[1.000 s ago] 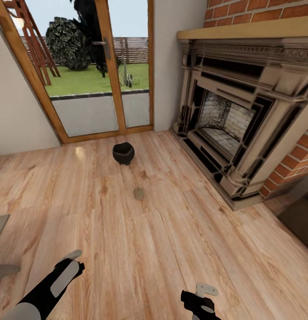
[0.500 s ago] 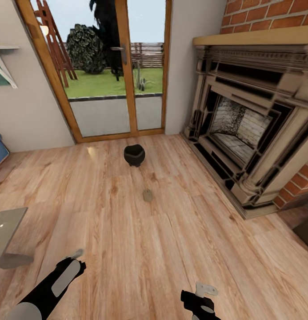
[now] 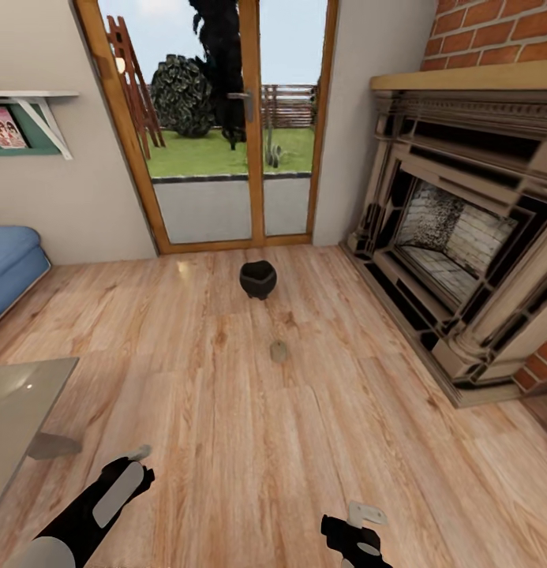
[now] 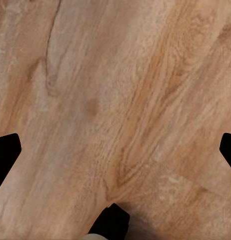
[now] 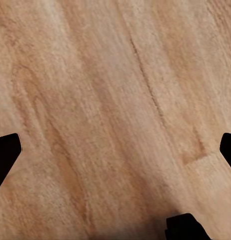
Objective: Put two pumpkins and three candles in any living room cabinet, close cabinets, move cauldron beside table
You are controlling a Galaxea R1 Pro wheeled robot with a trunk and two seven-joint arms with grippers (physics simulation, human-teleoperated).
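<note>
The black cauldron [image 3: 257, 278] stands on the wood floor in front of the glass doors. A small off-white candle [image 3: 279, 351] lies on the floor a little nearer to me than the pot. A corner of the glossy grey-beige table [image 3: 20, 402] shows at the lower left. My left gripper [image 3: 137, 456] and right gripper [image 3: 366, 515] hang low at the near edge, far from both objects. In the left wrist view the left gripper [image 4: 115, 150] is open over bare planks. The right gripper [image 5: 115, 150] in the right wrist view is also open and holds nothing.
A large stone and brick fireplace [image 3: 455, 237] fills the right side. Wood-framed glass doors [image 3: 234, 134] stand straight ahead. A blue sofa [image 3: 9, 264] sits at the left under a wall shelf [image 3: 24, 110]. Wood floor [image 3: 226, 410] stretches between me and the cauldron.
The whole view has swung leftward, so the cauldron, candle and fireplace sit further right in the picture, and the sofa, shelf and more of the table have come in. Both arms look unmoved.
</note>
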